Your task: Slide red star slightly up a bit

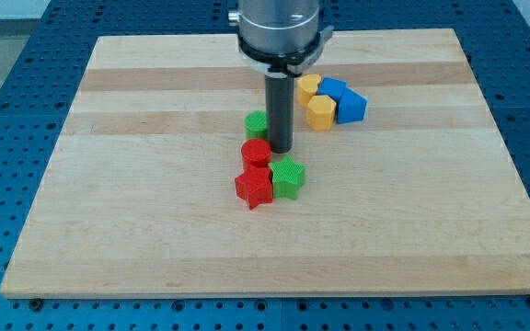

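- Red star [254,188] sits just below the middle of the pale wooden table [136,230], touching a red cylinder [257,153] above it and a green star [288,176] on its right.
- No jaws here: the arm ends in a bare rod holding nothing.
- My tip [280,150] rests beside the red cylinder, above and right of the red star.
- Pushing upward looks to need my tip below the star first.
- Beyond: a green block [257,123], two yellow blocks [320,111] and two blue blocks [349,106].

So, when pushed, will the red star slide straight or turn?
The red star will probably slide flat without tipping: it sits low. It may turn, since its points give uneven contact. The green star and red cylinder touch it and may move too.
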Tool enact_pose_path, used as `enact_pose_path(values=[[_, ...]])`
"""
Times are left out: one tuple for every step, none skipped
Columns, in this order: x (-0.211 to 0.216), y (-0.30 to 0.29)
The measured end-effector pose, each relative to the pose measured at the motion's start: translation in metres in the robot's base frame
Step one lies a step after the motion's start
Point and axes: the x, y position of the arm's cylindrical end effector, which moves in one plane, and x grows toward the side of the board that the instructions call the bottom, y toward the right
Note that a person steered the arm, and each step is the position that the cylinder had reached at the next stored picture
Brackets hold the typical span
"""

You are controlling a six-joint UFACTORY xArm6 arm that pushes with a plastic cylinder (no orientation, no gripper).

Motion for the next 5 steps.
enact_pose_path(values=[[0.022,0.03],[0.062,0.045],[0.096,0.044],[0.099,0.013],[0.076,-0.006]])
